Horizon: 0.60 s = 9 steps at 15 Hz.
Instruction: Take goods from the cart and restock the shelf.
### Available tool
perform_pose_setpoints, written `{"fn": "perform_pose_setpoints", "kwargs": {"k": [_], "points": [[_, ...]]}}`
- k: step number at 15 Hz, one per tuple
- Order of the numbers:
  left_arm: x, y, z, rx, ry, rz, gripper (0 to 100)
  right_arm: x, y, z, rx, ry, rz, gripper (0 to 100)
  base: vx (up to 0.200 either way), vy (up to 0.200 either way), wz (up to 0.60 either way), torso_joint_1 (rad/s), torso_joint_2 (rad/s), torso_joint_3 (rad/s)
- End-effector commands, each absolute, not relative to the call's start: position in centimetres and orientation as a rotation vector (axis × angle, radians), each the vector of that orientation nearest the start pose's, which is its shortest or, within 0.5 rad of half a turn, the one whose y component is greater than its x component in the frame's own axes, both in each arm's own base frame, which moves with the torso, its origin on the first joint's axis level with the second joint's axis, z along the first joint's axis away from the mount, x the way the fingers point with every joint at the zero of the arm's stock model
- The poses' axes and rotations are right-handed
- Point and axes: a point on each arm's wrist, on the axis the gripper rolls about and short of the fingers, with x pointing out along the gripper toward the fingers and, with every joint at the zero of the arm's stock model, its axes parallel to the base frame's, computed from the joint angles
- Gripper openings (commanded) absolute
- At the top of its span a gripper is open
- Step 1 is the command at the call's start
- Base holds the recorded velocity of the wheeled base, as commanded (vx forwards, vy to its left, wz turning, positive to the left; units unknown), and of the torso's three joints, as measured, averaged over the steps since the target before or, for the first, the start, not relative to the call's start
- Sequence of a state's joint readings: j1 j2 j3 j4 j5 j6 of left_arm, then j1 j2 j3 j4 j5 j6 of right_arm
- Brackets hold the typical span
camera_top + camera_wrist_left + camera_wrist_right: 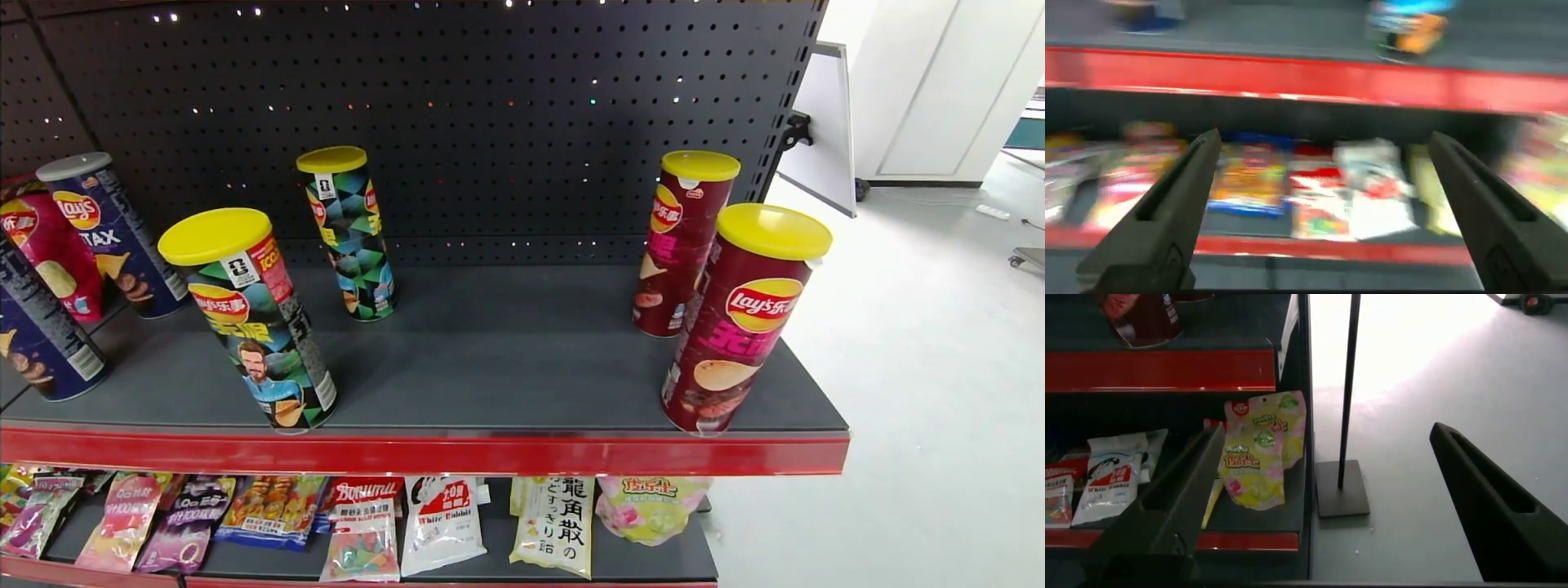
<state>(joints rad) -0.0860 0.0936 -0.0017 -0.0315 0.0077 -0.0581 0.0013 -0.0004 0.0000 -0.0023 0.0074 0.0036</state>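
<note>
A dark shelf [490,359] with a red front lip carries upright chip cans. Two green-patterned cans with yellow lids stand left of centre, one at the front [253,322] and one at the back [349,235]. Two maroon cans stand at the right end, front [739,322] and back [682,245]. My left gripper [1323,143] is open with nothing between its fingers, facing the lower shelf's snack bags [1315,192]. My right gripper [1323,433] is open and holds nothing, beside the shelf's right end, where a yellow-green bag [1259,453] lies on the lower shelf.
Blue cans and a pink bag [106,233] crowd the shelf's left end. Snack bags [441,523] fill the lower shelf. A wide bare stretch lies between the green and maroon cans. Open white floor [939,367] lies to the right, with a stand's pole and base [1341,486] near the shelf's corner.
</note>
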Motion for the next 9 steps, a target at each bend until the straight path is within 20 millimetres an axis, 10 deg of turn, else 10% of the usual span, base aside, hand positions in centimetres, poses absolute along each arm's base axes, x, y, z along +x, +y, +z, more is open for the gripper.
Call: {"fn": "perform_pose_setpoints", "kwargs": {"k": [1,9], "points": [[-1.51,0.14,7.83,-0.048,0.091,-0.076,100,-2.28,0.01,7.58,0.003,-0.003,0.009,100,0.0,0.0,0.0,0.0,0.0,0.0],[-2.22,-0.05,7.58,-0.014,0.011,-0.029,100,-2.28,0.0,7.58,-0.002,-0.003,0.005,100,0.0,0.0,0.0,0.0,0.0,0.0]]}}
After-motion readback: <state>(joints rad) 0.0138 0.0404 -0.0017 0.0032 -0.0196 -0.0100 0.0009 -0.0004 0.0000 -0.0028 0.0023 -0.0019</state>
